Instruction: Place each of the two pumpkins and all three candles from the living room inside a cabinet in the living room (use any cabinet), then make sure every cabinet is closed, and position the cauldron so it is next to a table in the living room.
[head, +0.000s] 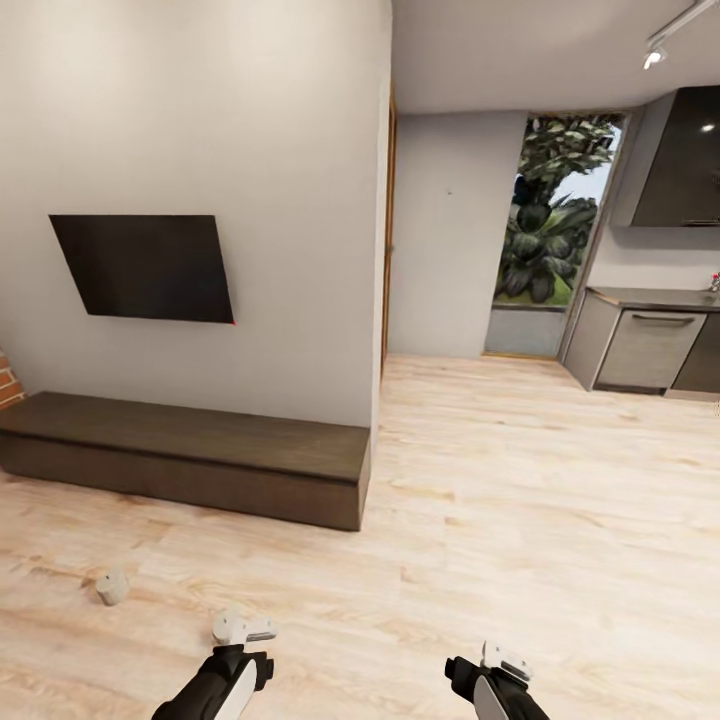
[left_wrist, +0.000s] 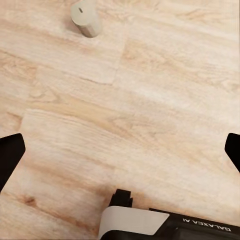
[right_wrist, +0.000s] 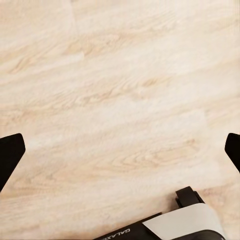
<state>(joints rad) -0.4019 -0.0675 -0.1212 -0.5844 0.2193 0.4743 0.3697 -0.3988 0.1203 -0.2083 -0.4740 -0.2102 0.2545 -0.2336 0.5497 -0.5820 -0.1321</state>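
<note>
Candle (head: 113, 587) lying on floor (head: 520, 520), ahead-left of left end effector (head: 243, 629), apart from it, fingers spread wide

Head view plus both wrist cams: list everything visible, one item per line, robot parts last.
candle: 1, pale grey-beige, upright on the floor in front of the cabinet; also in the left wrist view
cabinet: 1, dark brown, long and low against the wall, fronts closed
TV: 1, black, on the wall above the cabinet
floor: light wood planks
brick wall: red strip at the left edge
window: 1, tall, green plants outside
kitchen units: grey, far right
ceiling spotlight: 1, white, top right
left end effector: black fingers, open, above the floor near the candle
right end effector: black fingers, open, above bare floor
</note>
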